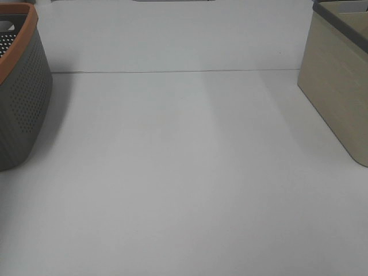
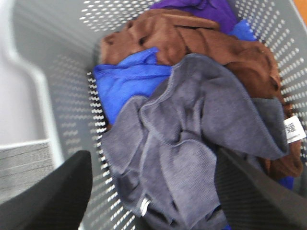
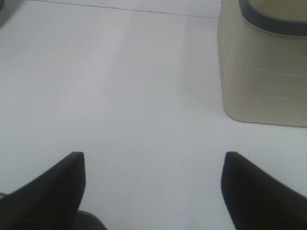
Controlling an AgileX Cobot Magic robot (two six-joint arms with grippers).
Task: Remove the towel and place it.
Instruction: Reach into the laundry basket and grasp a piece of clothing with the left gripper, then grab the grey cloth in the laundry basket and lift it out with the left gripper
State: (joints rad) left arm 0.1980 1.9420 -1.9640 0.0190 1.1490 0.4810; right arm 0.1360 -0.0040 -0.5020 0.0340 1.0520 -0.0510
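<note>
The left gripper (image 2: pixel 152 155) is spread wide and holds nothing. The dark towel (image 2: pixel 192 143) lies crumpled between its fingers (image 2: pixel 53 196) inside the perforated grey basket (image 2: pixel 62 72), its white tag (image 2: pixel 293 129) past the far-side finger. Beyond the fingertips, a blue cloth (image 2: pixel 129 81), a brown cloth (image 2: pixel 192 38) and a purple cloth (image 2: pixel 201 9) crowd against it. The right gripper (image 3: pixel 153 158) is wide open and empty over the white table (image 3: pixel 120 72), with the beige bin (image 3: pixel 259 72) ahead of one finger.

A white table (image 1: pixel 184 172) carries a grey perforated basket (image 1: pixel 23 98) and beige bin (image 1: pixel 339 86).
</note>
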